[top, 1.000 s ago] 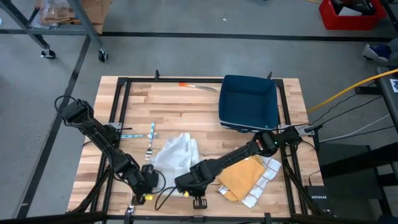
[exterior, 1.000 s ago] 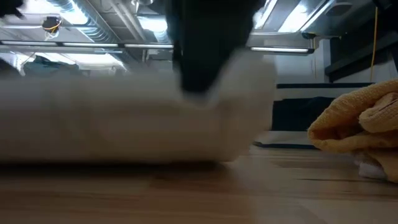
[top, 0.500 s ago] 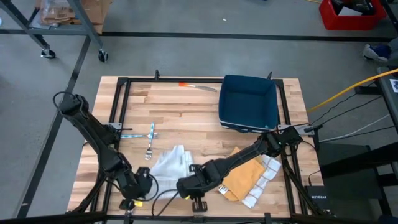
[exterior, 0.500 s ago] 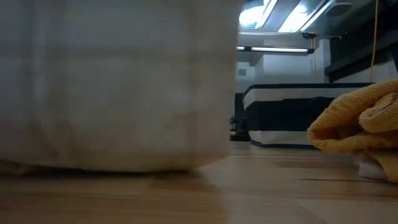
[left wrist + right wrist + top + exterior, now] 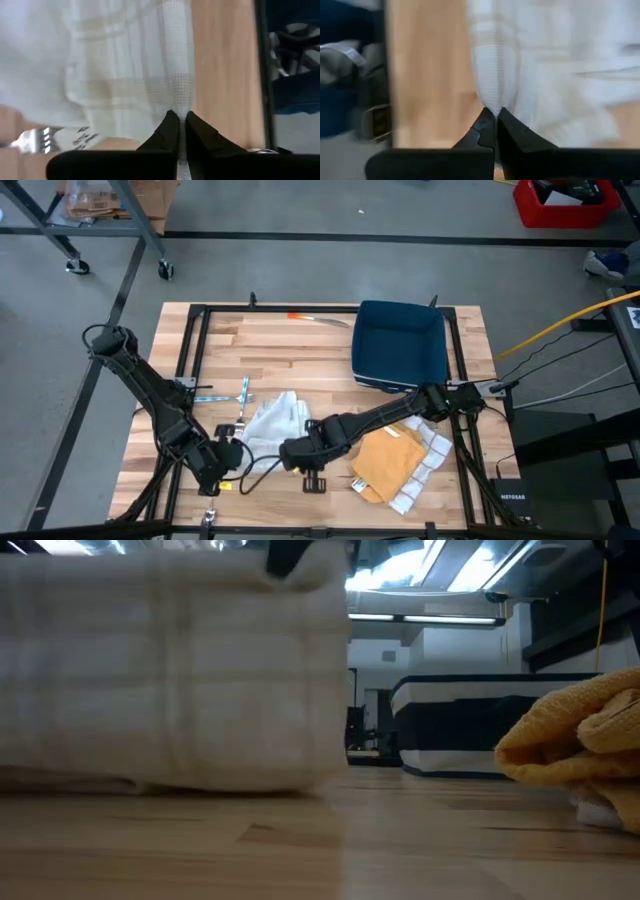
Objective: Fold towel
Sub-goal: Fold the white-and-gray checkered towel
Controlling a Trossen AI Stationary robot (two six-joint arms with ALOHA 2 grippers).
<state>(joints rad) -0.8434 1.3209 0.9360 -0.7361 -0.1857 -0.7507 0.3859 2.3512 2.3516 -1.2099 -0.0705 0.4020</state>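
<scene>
The white towel with faint checks [image 5: 278, 420] lies bunched near the table's near edge. In the low view it stands like a curtain [image 5: 170, 680], with its lower part on the wood. My left gripper [image 5: 234, 452] [image 5: 181, 121] is shut on the towel's near left corner. My right gripper [image 5: 291, 452] [image 5: 495, 116] is shut on its near right corner. The two grippers are a short way apart. My left gripper pinches the towel's woven hem band [image 5: 179, 95] between its two fingers, which lie along the band. That edge is raised off the table, and the cloth beyond spreads slack. My right gripper pinches the towel's edge at a gathered fold [image 5: 491, 92] between its two fingers. The cloth fans out from the fingertips, and the towel's far part lies on the table.
A yellow towel [image 5: 392, 460] lies on a white checked cloth [image 5: 428, 465] to the right of the right arm. A dark blue tub [image 5: 400, 345] sits at the far right. A fork [image 5: 242, 405] lies just left of the towel, and an orange-handled knife [image 5: 318, 319] lies at the far edge.
Both grippers, staying shut on the towel, first drew its near edge toward the table's near edge. They then moved back toward the far edge. The towel has bunched up shorter, and in the low view it rose into a tall curtain.
</scene>
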